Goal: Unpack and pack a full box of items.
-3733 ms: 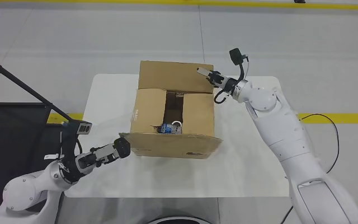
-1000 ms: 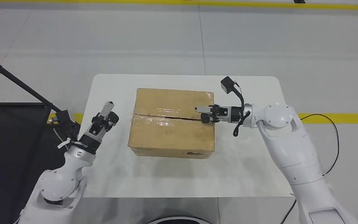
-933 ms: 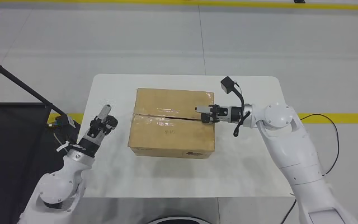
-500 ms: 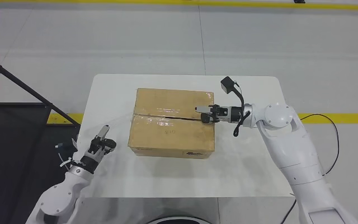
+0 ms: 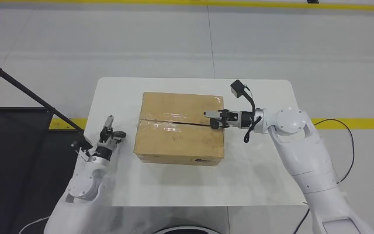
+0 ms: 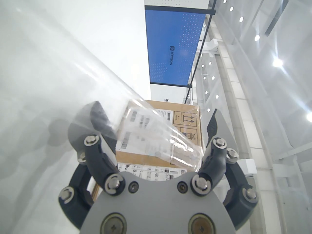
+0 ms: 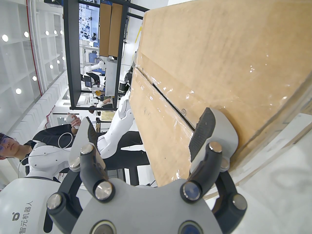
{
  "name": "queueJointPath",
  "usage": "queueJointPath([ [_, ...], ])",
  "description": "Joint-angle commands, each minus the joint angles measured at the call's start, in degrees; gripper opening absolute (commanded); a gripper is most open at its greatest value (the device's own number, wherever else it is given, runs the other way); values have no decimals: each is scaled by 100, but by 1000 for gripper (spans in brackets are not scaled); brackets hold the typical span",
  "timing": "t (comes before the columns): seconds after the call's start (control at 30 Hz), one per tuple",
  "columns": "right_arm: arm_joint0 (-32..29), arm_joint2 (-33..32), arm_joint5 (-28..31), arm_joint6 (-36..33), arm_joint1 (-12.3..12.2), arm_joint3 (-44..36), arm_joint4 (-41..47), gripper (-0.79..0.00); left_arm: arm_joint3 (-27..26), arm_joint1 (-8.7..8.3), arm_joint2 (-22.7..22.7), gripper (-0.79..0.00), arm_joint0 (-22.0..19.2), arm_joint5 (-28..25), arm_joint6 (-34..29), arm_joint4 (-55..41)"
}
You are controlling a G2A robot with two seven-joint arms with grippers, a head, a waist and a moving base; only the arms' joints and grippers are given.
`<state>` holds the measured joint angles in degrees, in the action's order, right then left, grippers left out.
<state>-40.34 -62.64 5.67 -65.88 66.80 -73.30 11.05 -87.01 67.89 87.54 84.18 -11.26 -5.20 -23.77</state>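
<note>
A brown cardboard box [image 5: 178, 128] stands closed in the middle of the white table [image 5: 175, 181], its two top flaps meeting at a taped seam [image 7: 165, 98]. My right gripper [image 5: 211, 116] is at the right end of that seam, open, with one fingertip [image 7: 204, 127] lying on the box top [image 7: 219, 49]. My left gripper [image 5: 112, 130] is over the table a little left of the box, open and pointing toward the table's far edge. A strip of clear tape [image 6: 156, 132] lies slantwise across the left gripper [image 6: 156, 122], between its fingers.
A thin black rod [image 5: 35, 96] slants in from the far left and a black panel [image 5: 23, 140] hangs beside the table's left edge. Bare table runs in front of the box and to its right.
The box flaps stood open 3.7 s ago and are now down. Over the last second my left gripper drew back toward the near edge, then swung to face the far edge. The right arm kept still.
</note>
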Motion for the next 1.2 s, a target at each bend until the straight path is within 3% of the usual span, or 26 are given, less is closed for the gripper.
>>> queueJointPath([
  [0.0, 0, 0, 0, 0, 0, 0, 0, 0, -8, 17, 22, 0, -44, -135, 106, -47],
  [0.27, 0, 0, 0, 0, 0, 0, 0, 0, -656, 19, 326, 0, 0, -303, 435, 332],
  [0.67, -304, -291, 89, 356, -83, -506, -7, 0, -1873, 11, 735, 0, 153, -63, 754, 1224],
  [1.17, -762, -693, 73, 528, -221, -1120, -20, 0, -2743, 30, 585, 0, -126, 453, 531, 2125],
])
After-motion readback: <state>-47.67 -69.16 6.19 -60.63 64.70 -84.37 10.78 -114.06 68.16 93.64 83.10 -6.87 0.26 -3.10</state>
